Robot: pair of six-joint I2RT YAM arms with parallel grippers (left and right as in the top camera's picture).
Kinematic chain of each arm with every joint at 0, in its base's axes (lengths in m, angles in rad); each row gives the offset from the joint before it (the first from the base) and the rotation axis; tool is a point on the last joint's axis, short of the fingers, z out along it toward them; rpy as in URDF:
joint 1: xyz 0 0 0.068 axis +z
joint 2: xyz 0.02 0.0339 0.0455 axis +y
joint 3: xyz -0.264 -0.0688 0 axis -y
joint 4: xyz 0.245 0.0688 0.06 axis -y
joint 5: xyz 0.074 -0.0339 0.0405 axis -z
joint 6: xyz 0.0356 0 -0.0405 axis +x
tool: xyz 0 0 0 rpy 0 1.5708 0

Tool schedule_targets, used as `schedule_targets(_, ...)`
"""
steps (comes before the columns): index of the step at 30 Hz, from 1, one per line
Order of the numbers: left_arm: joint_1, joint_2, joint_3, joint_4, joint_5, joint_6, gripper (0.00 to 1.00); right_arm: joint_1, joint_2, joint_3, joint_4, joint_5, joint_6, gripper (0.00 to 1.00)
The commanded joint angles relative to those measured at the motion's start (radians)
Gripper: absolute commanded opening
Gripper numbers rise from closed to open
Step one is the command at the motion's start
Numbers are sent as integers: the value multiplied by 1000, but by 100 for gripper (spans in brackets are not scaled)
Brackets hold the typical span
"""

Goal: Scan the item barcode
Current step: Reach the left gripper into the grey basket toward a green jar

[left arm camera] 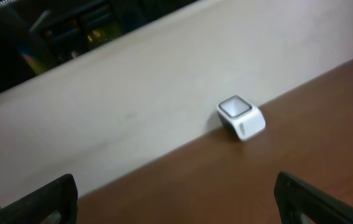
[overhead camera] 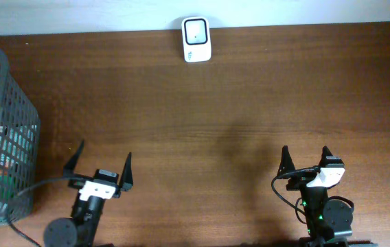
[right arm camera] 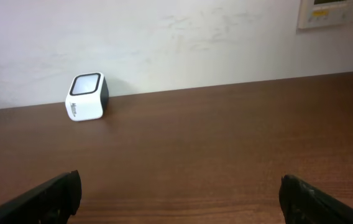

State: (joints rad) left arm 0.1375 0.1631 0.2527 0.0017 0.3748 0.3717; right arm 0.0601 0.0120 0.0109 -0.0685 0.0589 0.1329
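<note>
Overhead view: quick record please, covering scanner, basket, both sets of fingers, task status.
scanner: white, at far edge of table
basket: grey mesh, left edge, items inside, kind unclear
left fingers: open, empty, beside basket
right fingers: open, empty
status: no item picked up yet

The brown wooden counter [overhead camera: 215, 116] carries two things. A small white scanner [overhead camera: 196, 40] sits at twelve o'clock, against the far edge by the wall. A grey mesh basket [overhead camera: 18, 116] stands at nine o'clock, well apart from it.
</note>
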Motion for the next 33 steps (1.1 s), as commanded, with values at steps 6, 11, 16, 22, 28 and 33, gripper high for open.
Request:
schedule_targets(6, -4, 461, 545, -267, 87, 8, 99, 5, -6, -5, -7, 2, 6, 98)
schedule_targets(11, -4, 802, 970, -570, 137, 14, 99, 5, -6, -5, -7, 2, 6, 98)
schedule_targets(16, -4, 1032, 1239, -726, 253, 72, 99, 5, -6, -5, -7, 2, 6, 98)
schedule_targets(22, -4, 1181, 1273, -752, 386, 64, 99, 5, -6, -5, -7, 2, 6, 98)
schedule_targets(28, -4, 1230, 1273, -804, 391, 64, 99, 5, -6, -5, -7, 2, 6, 98)
schedule_targets(33, -4, 1234, 1273, -815, 380, 63, 99, 5, -6, -5, -7, 2, 6, 98)
